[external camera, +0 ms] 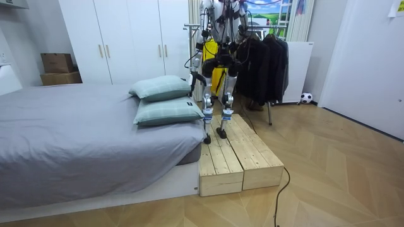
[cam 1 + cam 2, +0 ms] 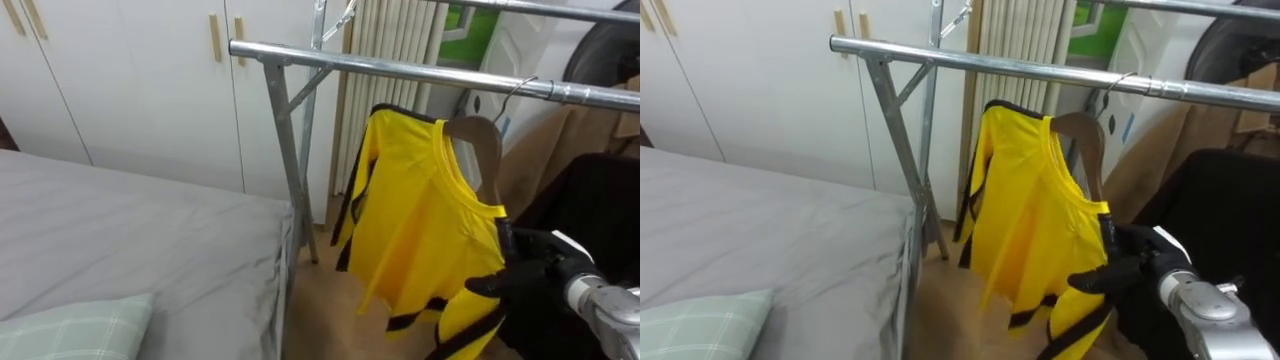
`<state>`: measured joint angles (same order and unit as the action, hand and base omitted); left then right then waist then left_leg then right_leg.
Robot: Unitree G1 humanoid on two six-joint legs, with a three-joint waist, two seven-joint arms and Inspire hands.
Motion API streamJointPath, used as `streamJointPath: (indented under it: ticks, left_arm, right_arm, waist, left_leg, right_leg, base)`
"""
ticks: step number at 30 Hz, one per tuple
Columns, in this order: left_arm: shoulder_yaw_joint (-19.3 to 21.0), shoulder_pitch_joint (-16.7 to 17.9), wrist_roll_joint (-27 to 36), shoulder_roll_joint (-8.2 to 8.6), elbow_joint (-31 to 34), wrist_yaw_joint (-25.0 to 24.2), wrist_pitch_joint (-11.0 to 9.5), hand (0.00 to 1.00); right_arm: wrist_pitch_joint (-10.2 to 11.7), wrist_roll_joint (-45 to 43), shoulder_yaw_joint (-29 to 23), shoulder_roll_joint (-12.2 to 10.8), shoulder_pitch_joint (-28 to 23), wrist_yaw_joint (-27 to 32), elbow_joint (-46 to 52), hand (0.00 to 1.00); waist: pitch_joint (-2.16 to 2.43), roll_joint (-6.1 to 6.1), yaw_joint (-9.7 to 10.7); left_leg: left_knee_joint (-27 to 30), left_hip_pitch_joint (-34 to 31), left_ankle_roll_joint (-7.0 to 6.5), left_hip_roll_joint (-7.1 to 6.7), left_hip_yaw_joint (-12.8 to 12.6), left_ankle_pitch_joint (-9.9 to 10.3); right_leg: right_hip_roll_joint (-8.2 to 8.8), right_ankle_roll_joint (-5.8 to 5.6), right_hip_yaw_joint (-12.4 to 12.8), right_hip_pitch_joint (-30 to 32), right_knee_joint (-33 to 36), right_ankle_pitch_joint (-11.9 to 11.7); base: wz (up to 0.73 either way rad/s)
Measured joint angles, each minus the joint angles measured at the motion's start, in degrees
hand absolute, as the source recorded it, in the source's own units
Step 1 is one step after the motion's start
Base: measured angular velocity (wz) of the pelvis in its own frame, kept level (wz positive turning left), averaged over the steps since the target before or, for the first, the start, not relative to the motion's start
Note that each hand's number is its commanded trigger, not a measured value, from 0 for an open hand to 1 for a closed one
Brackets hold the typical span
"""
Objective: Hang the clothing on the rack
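A yellow shirt [image 2: 420,210] with black trim hangs on a wooden hanger [image 2: 478,140]. The hanger's wire hook [image 2: 515,92] sits over the metal rail [image 2: 400,68] of the clothes rack. My right hand [image 2: 535,268] comes in from the lower right, at the shirt's near shoulder. Its thumb and fingers are opening at the yellow cloth there. In the room view I stand on a wooden platform [image 1: 237,157] facing the rack, with my left hand [image 1: 192,63] low at my side.
A bed with a grey sheet [image 2: 130,240] and a pale checked pillow [image 2: 80,330] lies to the left. The rack's upright post [image 2: 285,150] stands next to the bed's corner. Dark clothes [image 2: 600,210] hang at the right, with white wardrobes [image 2: 130,80] behind.
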<state>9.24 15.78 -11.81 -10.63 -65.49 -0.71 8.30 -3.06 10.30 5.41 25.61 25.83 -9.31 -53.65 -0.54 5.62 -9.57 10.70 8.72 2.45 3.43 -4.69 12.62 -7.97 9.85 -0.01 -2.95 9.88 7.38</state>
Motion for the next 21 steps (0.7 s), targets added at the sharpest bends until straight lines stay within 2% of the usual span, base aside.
streamJointPath:
  ticks: [4,11,21]
  left_arm:
    - [0.02,0.02,0.01,-0.04,0.01,0.00,-0.01,0.00]
    - [0.01,0.02,0.01,-0.04,0.00,-0.01,0.00,0.00]
    - [-1.53,0.00,0.89,-0.01,-0.03,-0.03,0.01,0.00]
  right_arm:
    - [-0.01,0.02,0.01,0.00,0.00,1.46,-0.04,0.00]
    - [-0.01,0.03,-0.01,0.00,0.00,2.98,0.05,0.00]
    - [0.00,1.08,-0.14,0.00,0.01,5.25,1.42,0.00]
  waist:
    - [-0.12,0.43,-0.01]
    - [-0.08,0.43,-0.05]
    - [0.21,-0.62,0.11]
  left_leg:
    - [-0.01,0.00,0.00,0.00,-0.06,0.00]
    - [0.04,-0.06,0.00,-0.01,-0.37,0.00]
    - [0.07,-0.07,0.00,0.04,-0.53,0.00]
  right_leg:
    - [0.00,-0.02,0.01,0.01,-0.11,0.01]
    - [0.00,-0.02,0.25,0.06,-0.17,0.01]
    - [-0.01,-0.01,0.23,0.11,-0.02,0.01]
  base:
    - [0.00]
    - [0.00]
    - [0.00]
